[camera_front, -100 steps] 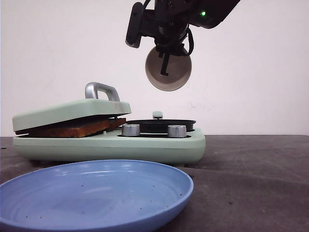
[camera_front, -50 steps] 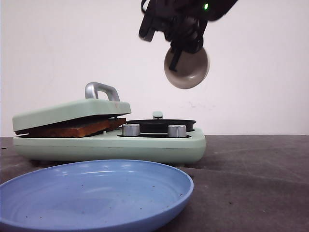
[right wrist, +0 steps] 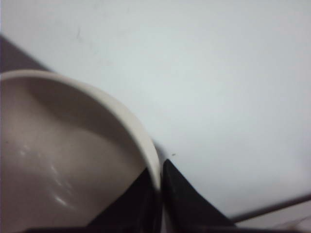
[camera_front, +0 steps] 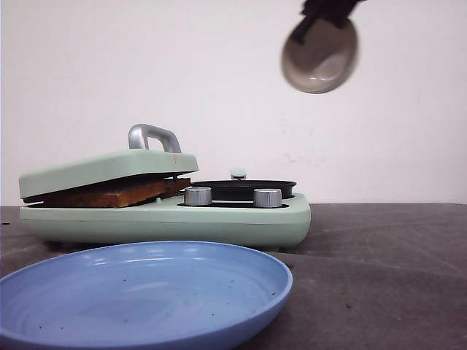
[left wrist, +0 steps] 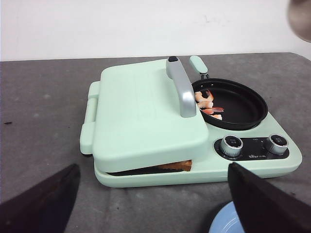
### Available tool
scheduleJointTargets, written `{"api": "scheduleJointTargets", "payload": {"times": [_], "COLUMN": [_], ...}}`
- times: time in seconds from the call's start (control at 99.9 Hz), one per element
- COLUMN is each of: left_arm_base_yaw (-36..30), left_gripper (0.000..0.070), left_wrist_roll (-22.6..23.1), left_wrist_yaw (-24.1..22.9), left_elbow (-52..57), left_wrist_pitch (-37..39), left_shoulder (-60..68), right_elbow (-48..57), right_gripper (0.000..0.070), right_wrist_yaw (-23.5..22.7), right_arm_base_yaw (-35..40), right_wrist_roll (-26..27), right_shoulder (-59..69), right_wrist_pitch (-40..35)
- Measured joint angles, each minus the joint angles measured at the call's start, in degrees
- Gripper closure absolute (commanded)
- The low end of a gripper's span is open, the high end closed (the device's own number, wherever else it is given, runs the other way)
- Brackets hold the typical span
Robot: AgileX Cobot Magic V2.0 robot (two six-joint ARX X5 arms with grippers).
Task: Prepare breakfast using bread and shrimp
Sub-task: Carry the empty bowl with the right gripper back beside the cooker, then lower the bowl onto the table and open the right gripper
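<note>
Clearly emptied, the bowl (camera_front: 320, 56) hangs tipped in the right tool (right wrist: 159, 182), clamped on its rim; shrimp (left wrist: 208, 104) lie in the pan (left wrist: 243, 104); left tool (left wrist: 150, 194) spread apart.

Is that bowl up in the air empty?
Empty: the bowl, pinched at its rim by the right gripper, shows only bare inside; shrimp lie in the pan.

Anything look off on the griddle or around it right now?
The press lid sits tilted, propped open on the browned bread rather than closed flat. The shrimp lie inside the pan; no spill shows. The right hand holds the empty bowl aloft.
</note>
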Motion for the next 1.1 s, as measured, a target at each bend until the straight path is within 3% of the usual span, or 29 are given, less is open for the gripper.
{"api": "scheduleJointTargets", "payload": {"times": [0.2, 0.38, 0.521, 0.671, 0.791, 1.101], "left_arm_base_yaw": [0.0, 0.0, 0.0, 0.0, 0.0, 0.0], "left_gripper": [0.0156, 0.0156, 0.0156, 0.0156, 0.0156, 0.0156], "left_wrist_roll": [0.0, 0.0, 0.0, 0.0, 0.0, 0.0], "left_wrist_yaw": [0.0, 0.0, 0.0, 0.0, 0.0, 0.0], "left_elbow": [0.0, 0.0, 0.0, 0.0, 0.0, 0.0], "left_wrist_pitch": [0.0, 0.0, 0.0, 0.0, 0.0, 0.0], "left_shoulder": [0.0, 0.0, 0.0, 0.0, 0.0, 0.0], "right_elbow": [0.0, 0.0, 0.0, 0.0, 0.0, 0.0], "right_gripper": [0.0694, 0.0694, 0.0695, 0.0696, 0.0695, 0.0695], "right_wrist_yaw": [-13.7, -30.6, -43.2, -51.5, -55.8, -56.5], "right_arm_base_yaw": [-7.5, -15.5, -21.1, -25.8, -27.9, -28.0], "right_wrist_roll": [17.4, 29.8, 36.7, 40.6, 41.6, 41.4], "right_shoulder": [-5.6, -6.3, -6.3, -5.9, -3.8, 6.7], "right_wrist_pitch": [-17.9, -26.4, -29.1, -31.3, -35.4, -37.6]}}
